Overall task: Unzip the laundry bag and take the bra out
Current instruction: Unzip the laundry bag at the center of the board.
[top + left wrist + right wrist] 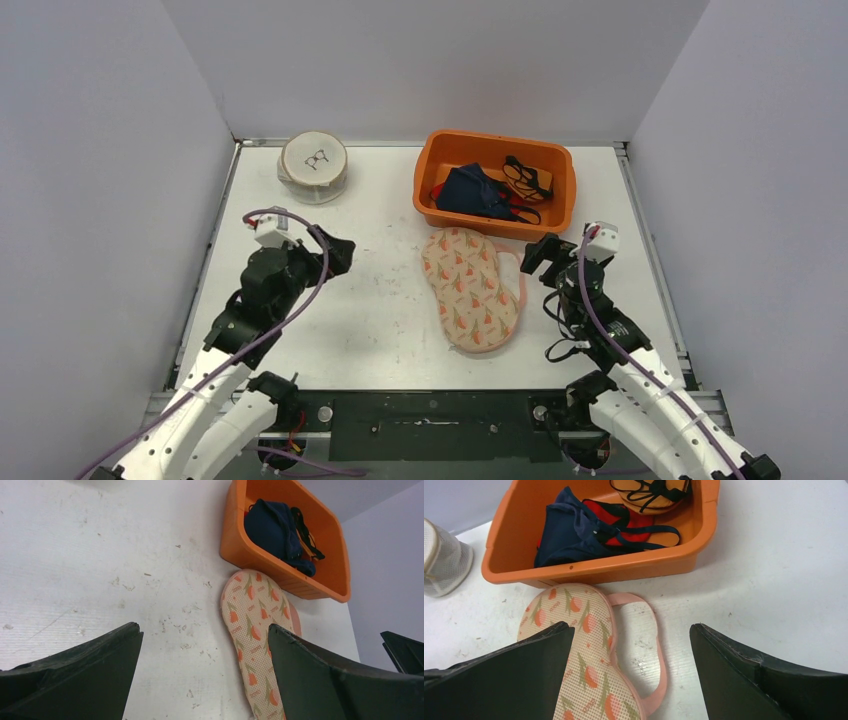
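The laundry bag (470,290) is a flat, peanut-shaped mesh pouch with an orange tulip print and pink trim. It lies in the middle of the table, and a pink strap loop (659,645) sticks out on its right side. It also shows in the left wrist view (252,615) and the right wrist view (579,625). The bra is in the orange bin. My left gripper (338,252) hovers open to the left of the bag, with bare table between its fingers (204,627). My right gripper (540,255) hovers open just right of the bag's upper end, over the strap loop (631,626).
An orange bin (495,136) behind the bag holds navy, red and orange strappy garments (589,530). A round white mesh pouch (314,168) with a glasses motif stands at the back left. White walls close in the table on three sides.
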Action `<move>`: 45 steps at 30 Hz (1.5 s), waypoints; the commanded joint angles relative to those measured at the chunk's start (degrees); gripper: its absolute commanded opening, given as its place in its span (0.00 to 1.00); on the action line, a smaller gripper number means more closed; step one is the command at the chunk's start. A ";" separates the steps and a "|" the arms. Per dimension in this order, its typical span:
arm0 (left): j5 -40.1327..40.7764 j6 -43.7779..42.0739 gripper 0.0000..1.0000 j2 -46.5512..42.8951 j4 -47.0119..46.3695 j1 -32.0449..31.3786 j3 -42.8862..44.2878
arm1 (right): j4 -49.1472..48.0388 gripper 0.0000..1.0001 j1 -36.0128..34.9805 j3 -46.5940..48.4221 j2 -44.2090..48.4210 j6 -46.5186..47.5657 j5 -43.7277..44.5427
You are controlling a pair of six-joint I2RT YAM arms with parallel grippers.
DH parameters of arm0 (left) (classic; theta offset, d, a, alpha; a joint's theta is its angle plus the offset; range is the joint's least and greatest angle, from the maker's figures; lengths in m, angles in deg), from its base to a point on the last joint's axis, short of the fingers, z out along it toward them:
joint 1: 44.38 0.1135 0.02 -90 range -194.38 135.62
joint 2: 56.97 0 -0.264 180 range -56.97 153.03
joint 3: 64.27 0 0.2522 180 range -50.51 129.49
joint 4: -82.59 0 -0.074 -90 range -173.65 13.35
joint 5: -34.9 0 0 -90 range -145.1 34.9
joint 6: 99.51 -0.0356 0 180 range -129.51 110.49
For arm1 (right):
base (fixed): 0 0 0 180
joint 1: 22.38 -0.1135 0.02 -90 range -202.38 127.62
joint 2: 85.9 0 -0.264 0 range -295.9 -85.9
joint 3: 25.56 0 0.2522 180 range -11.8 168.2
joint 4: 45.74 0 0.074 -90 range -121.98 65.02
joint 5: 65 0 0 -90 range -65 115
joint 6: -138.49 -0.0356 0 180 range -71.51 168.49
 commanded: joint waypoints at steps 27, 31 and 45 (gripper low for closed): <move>-5.91 16.40 0.96 11.85 -29.30 -21.38 -18.73 | -10.62 0.98 -0.45 -19.29 1.30 -14.65 -23.22; -6.01 17.03 0.96 14.06 -35.08 -22.92 -21.06 | -3.64 0.98 -0.55 -19.42 7.58 -16.98 -22.94; -3.95 17.40 0.96 8.10 -36.31 -23.31 -25.68 | -6.35 0.93 -0.73 -23.33 5.44 -25.58 -28.50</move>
